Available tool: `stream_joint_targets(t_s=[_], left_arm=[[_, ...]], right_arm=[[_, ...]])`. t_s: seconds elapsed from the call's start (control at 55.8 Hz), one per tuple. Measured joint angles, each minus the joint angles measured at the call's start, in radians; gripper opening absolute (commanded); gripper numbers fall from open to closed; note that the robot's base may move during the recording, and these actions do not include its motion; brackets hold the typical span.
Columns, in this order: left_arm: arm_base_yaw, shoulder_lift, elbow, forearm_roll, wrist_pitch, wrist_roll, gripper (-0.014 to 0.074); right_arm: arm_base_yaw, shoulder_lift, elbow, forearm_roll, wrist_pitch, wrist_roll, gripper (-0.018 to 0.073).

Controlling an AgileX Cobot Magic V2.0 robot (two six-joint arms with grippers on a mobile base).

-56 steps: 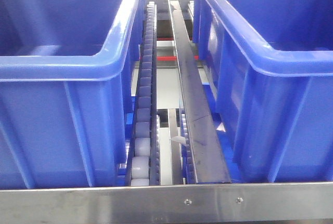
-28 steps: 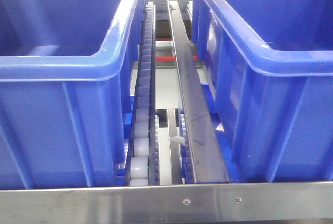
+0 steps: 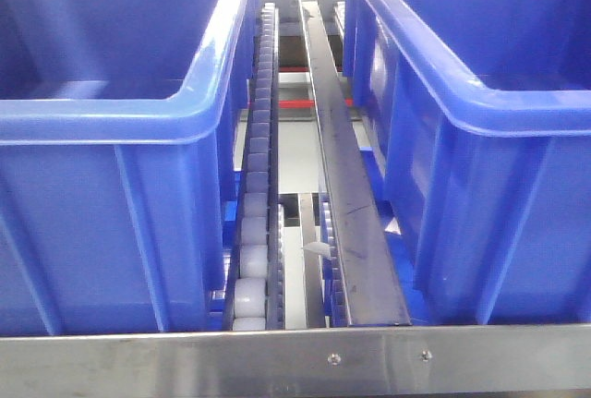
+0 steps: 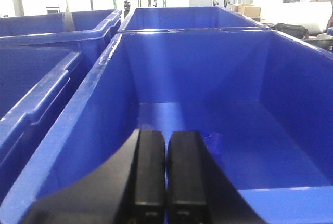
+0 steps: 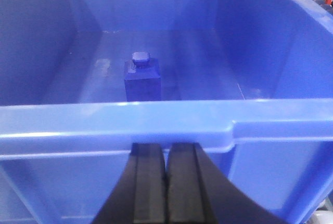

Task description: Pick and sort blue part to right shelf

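Observation:
A small blue part (image 5: 141, 78) with a knob on top stands upright on the floor of a blue bin (image 5: 156, 125) in the right wrist view. My right gripper (image 5: 166, 145) is shut and empty, just outside that bin's near wall. My left gripper (image 4: 166, 133) is shut and empty above the near end of another blue bin (image 4: 93, 109); a small blue piece (image 4: 212, 140) lies on its floor just right of the fingertips. The shelf shows in the front view with its flat front rail (image 3: 231, 361) and roller track (image 3: 254, 223). Neither gripper shows there.
Two large blue bins stand on the shelf, one left (image 3: 111, 121) and one right (image 3: 480, 102), with a steel divider rail (image 3: 346, 204) between them. More blue bins (image 4: 31, 78) stand to the left in the left wrist view.

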Motion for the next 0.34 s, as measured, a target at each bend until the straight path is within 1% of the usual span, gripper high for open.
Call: stream_joint_targets(t_s=[0.34], left_arm=[[0.000,0.000,0.000,0.000,0.000,0.000,0.0125]], right_arm=[[0.000,0.000,0.000,0.000,0.000,0.000,0.0057]])
